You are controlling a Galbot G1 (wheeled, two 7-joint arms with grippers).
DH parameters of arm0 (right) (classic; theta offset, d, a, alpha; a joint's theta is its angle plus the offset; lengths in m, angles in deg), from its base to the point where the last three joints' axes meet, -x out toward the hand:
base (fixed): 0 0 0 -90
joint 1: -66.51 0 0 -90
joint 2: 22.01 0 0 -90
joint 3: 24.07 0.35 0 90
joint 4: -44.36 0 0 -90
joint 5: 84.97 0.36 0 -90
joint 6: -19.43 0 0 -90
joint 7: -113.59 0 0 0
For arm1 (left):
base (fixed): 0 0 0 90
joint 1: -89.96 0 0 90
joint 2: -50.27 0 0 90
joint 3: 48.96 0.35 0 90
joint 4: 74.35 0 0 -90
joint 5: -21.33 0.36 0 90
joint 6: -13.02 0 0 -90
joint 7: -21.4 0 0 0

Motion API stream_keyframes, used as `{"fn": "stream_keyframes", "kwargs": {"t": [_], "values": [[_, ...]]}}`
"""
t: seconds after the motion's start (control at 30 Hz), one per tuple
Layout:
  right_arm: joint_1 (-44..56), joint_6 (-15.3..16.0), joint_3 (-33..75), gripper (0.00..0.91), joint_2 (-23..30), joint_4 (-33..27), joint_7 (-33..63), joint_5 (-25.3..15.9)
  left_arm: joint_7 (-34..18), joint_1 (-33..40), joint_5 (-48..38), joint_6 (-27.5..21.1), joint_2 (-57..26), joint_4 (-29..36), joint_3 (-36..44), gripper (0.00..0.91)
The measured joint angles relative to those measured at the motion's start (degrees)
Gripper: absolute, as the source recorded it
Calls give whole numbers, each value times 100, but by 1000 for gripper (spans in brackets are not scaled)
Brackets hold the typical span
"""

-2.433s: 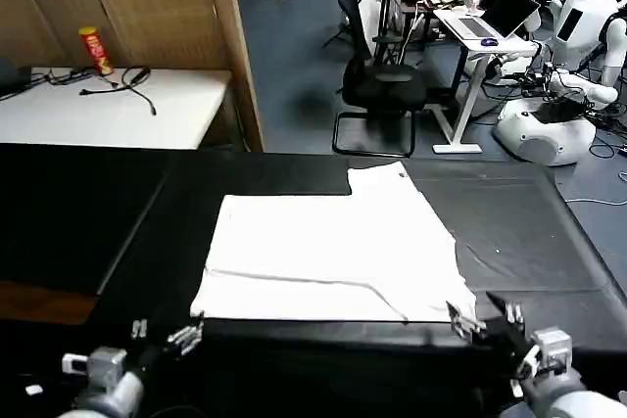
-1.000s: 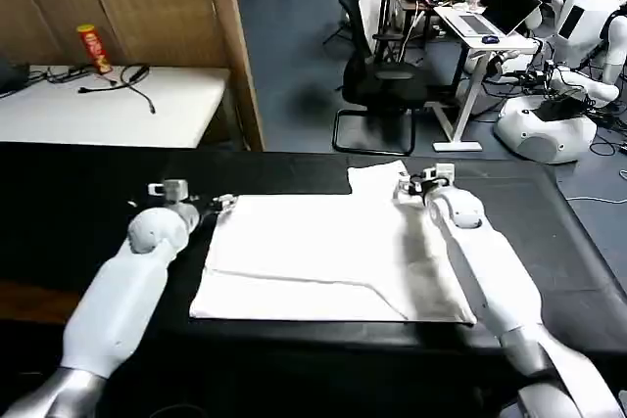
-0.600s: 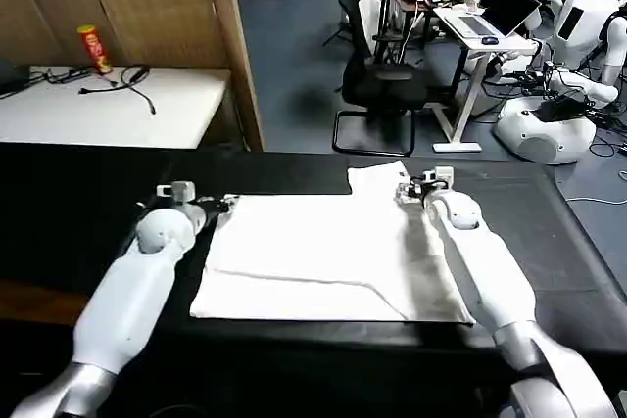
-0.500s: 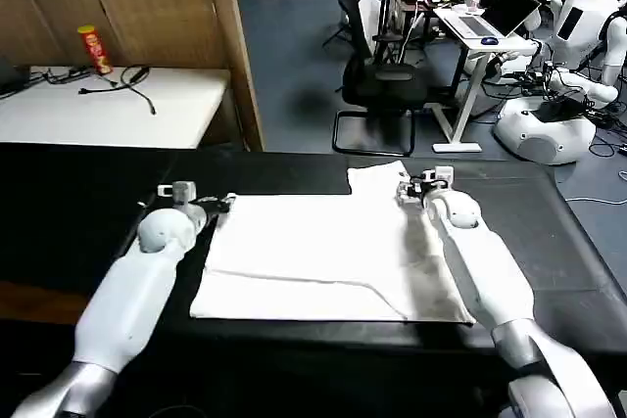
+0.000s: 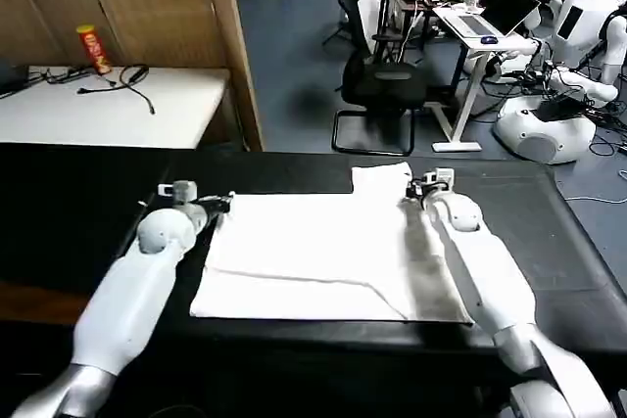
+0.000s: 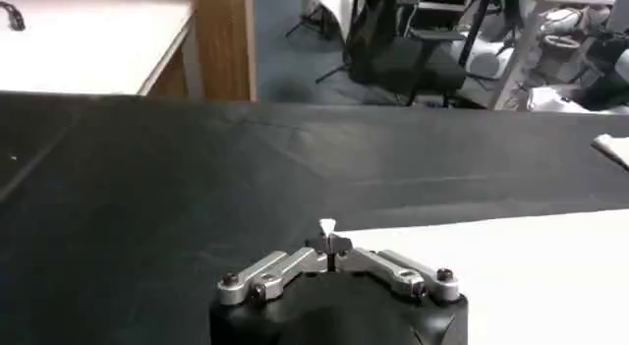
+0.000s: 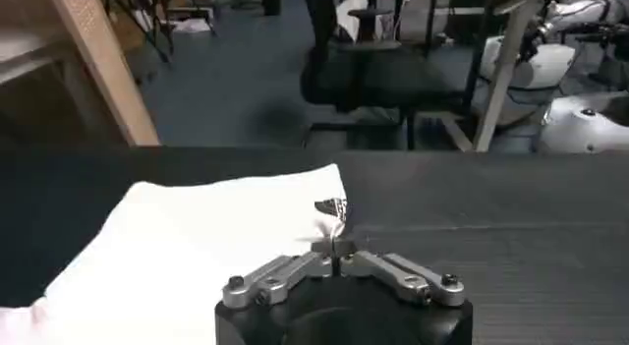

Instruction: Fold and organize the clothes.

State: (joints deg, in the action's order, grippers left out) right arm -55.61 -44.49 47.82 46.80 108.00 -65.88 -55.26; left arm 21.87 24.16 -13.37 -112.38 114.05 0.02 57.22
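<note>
The clothes are one white T-shirt [image 5: 323, 252] lying partly folded on the black table [image 5: 78, 212], a sleeve sticking out at its far right. My left gripper [image 5: 220, 203] is at the shirt's far left corner. In the left wrist view it [image 6: 328, 243] is shut on that corner, a white tip of the T-shirt [image 6: 531, 268] poking out between the fingers. My right gripper [image 5: 413, 187] is at the far right sleeve edge. In the right wrist view it [image 7: 336, 247] is shut on the T-shirt [image 7: 197, 239], beside a small dark printed patch [image 7: 332, 207].
A white side table [image 5: 118, 110] at the far left carries a red can [image 5: 94, 49] and cables. A wooden screen [image 5: 157, 7] stands behind it. Beyond the black table are an office chair [image 5: 382, 85], a desk with a laptop [image 5: 490, 22] and other robots [image 5: 558, 115].
Both arms have gone from the table's near edge to the shirt's far edge and shut on its corners. In the last half second the far right sleeve shifted slightly right.
</note>
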Motion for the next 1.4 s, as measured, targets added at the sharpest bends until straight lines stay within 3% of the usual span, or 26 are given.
{"fn": "stream_keyframes", "kwargs": {"t": [0.3,0.77,1.07,1.4], "values": [[835,79,234,0,-683,1615,7,437,-185,-523,-279,-62,-307,992,-272,0],[2729,559,917,0,-1912,3828,72,606,-401,-2422,-382,-276,-907,3098,-1080,10],[3893,1094,1252,0,-2404,4822,427,822,-527,-3278,-121,-416,-1189,4065,-1387,10],[4692,1213,1578,0,-2495,5222,448,828,-497,-4009,272,-431,-1132,4488,-1445,0]]}}
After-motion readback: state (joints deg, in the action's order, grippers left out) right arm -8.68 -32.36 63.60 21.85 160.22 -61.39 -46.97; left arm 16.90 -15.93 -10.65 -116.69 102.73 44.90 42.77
